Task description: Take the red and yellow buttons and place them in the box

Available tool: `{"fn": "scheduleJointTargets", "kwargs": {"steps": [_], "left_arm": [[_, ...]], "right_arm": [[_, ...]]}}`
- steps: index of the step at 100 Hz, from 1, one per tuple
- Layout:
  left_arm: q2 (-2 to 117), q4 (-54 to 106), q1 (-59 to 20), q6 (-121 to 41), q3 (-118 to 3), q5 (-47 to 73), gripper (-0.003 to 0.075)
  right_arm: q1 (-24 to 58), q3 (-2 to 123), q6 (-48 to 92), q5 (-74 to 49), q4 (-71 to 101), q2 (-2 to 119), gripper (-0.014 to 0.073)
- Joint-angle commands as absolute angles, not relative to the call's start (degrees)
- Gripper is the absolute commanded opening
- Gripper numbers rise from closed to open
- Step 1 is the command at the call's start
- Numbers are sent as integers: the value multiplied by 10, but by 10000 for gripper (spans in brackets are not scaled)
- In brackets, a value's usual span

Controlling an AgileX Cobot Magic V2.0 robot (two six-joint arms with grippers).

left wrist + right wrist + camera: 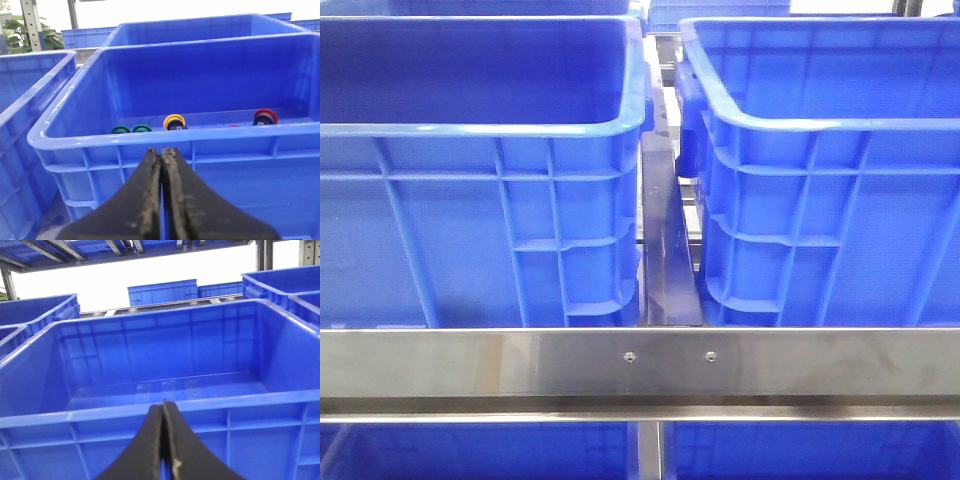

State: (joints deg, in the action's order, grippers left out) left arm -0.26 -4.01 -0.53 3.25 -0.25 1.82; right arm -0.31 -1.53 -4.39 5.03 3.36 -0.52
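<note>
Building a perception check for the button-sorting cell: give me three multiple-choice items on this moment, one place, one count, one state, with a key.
1. Where is the yellow button?
A. inside the crate in front of the left gripper
B. on the steel rail
C. between the gripper's fingers

2. How many green buttons show in that crate?
A. none
B. two
C. five

3. How is the right gripper?
A. wide open
B. shut on a button
C. shut, holding nothing

Key:
1 A, it lies on that crate's floor, with a red button further along.
2 B, a pair lies side by side near the yellow one.
3 C, its fingers meet with nothing between them, facing an empty crate.
</note>
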Motion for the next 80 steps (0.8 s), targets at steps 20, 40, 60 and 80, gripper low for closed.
{"fn": "scheduleJointTargets", "kwargs": {"steps": [20,40,60,80], "left_arm": [[-22,-36,-3,34,25,-32,-19],[-22,-23,-3,40,-1,-35,-19],[11,19,-3,40,-99,31,-19],[115,19,-3,40,-244,171,-19]], "right_arm": [[-3,-4,-42,99,27,-20,-68],[-3,-4,-42,99,27,-20,-68],[-3,-4,-42,99,27,-20,-68],[-3,-4,-42,99,27,-20,-68]]}}
